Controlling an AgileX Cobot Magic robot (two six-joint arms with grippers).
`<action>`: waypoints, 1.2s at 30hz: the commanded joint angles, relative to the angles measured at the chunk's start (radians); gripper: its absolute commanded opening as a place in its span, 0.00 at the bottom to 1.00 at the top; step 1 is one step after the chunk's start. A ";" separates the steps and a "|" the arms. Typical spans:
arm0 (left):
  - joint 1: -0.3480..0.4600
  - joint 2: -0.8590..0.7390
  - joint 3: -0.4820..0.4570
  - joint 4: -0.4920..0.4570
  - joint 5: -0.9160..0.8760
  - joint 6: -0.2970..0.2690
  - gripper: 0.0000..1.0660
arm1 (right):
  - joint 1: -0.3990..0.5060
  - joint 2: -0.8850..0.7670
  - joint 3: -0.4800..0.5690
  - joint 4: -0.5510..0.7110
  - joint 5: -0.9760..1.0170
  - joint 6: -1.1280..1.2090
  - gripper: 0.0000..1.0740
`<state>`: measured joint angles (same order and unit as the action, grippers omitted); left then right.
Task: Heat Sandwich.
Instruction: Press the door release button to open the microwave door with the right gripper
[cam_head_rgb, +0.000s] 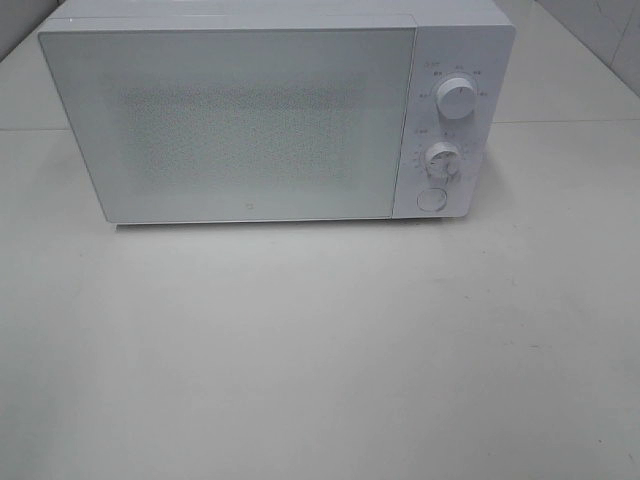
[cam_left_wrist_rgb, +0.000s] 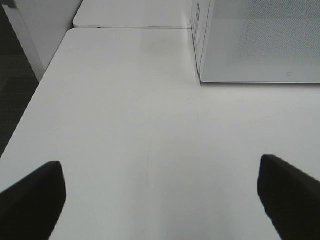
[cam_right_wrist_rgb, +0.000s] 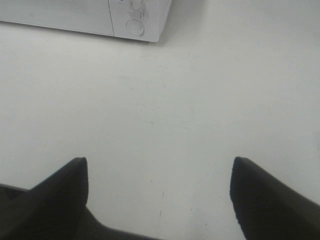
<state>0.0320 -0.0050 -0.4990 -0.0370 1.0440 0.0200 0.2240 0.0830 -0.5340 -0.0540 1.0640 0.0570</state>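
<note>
Shut microwave (cam_head_rgb: 230, 125) across the back, open table (cam_head_rgb: 320, 360) before it

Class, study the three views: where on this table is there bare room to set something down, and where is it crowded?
The widest bare patch is the table in front of the closed microwave. Narrower bare strips flank the microwave left and right. The left claw and right claw hang open over bare tabletop. Nowhere is crowded; only the microwave takes space.

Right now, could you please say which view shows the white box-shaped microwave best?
Exterior high: the white box-shaped microwave shows its full front. Left wrist: only a door corner; right wrist: its lower control corner.
</note>
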 joint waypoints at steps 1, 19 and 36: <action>0.005 -0.026 0.004 0.000 -0.009 0.000 0.92 | -0.022 -0.046 0.029 -0.015 -0.024 0.010 0.71; 0.005 -0.026 0.004 0.000 -0.009 0.000 0.92 | -0.027 -0.115 0.029 -0.013 -0.024 0.002 0.71; 0.005 -0.026 0.004 0.000 -0.009 0.000 0.92 | -0.027 -0.038 0.002 -0.015 -0.096 0.025 0.71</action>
<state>0.0320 -0.0050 -0.4990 -0.0370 1.0440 0.0200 0.2040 0.0090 -0.5210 -0.0610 1.0130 0.0690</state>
